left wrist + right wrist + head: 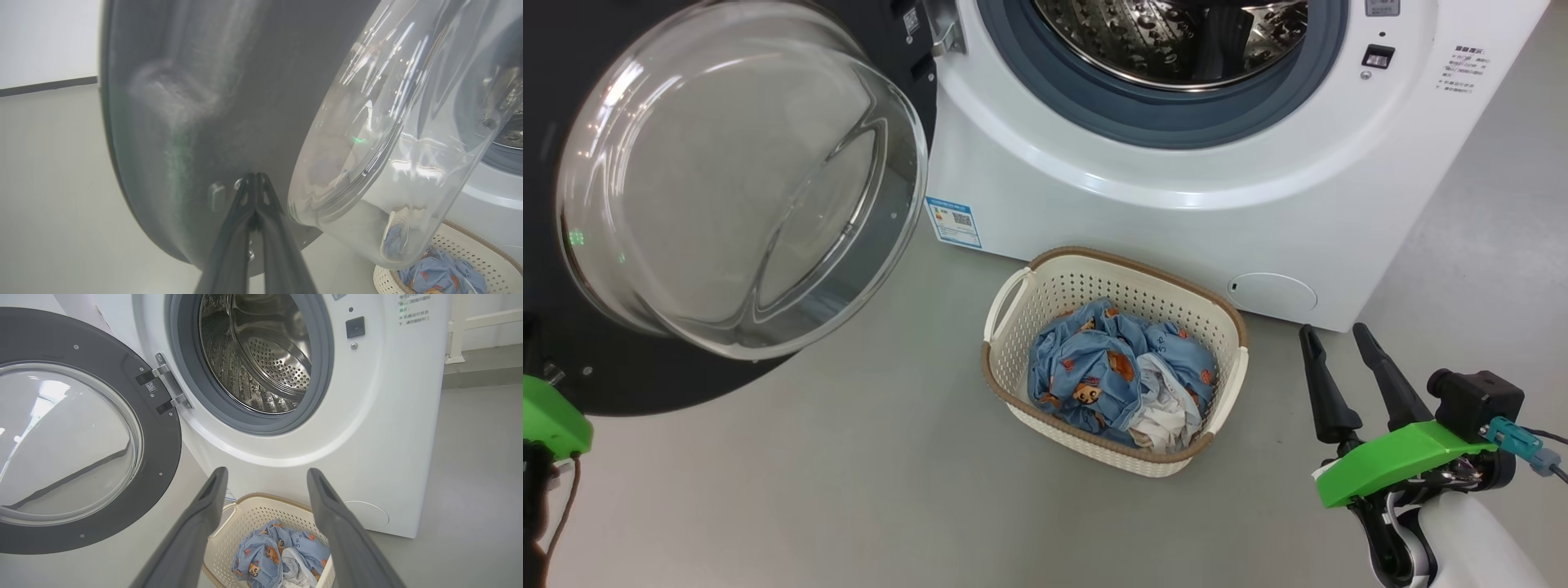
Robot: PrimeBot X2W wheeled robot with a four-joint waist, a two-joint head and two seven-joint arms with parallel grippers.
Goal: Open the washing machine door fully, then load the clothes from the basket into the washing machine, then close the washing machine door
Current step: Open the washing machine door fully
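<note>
clothes (1107,371) in basket (1045,287), basket before washing machine (1143,212) (on floor (849,474)), door (613,384) swung out left

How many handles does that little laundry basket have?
2. One handle is on the basket's left side, nearest the open washing machine door; the other handle is on its right side, nearest the right claw. None seems hidden.

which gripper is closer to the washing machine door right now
Left. The left gripper, shut, has its fingertips at the dark inner face of the washing machine door; the right gripper, open, sits past the basket, on its right.
</note>
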